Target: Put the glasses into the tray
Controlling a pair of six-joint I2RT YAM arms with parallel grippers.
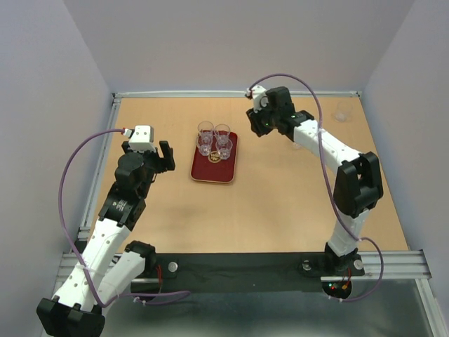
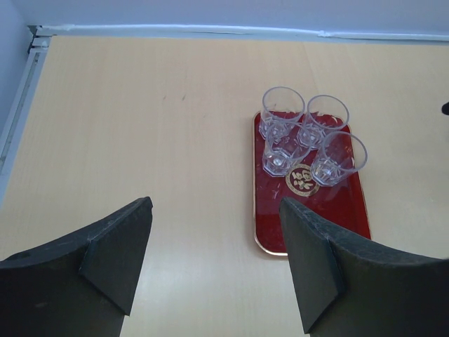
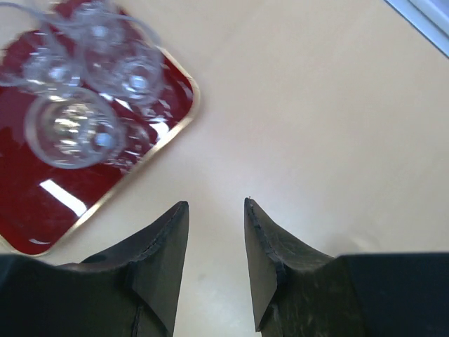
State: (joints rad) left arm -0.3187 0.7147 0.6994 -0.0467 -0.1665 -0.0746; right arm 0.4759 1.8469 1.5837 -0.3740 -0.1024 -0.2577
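The dark red tray (image 1: 216, 170) lies on the wooden table between the arms. Several clear glasses stand upright in a cluster at its far end, among them one at the back left (image 1: 205, 129) and one at the front right (image 1: 224, 148). In the left wrist view the tray (image 2: 312, 217) and the glasses (image 2: 283, 111) show ahead to the right. My left gripper (image 1: 163, 156) (image 2: 214, 235) is open and empty, left of the tray. My right gripper (image 1: 257, 128) (image 3: 216, 205) is open and empty, just right of the tray's (image 3: 42, 203) far end, beside a glass (image 3: 70, 128). Another faint glass (image 1: 342, 113) stands at the far right.
Grey walls close the table at the back and sides, with a metal rail (image 1: 98, 175) along the left edge. The arm bases sit on a black strip (image 1: 238, 270) at the near edge. Bare wood lies near the tray's front.
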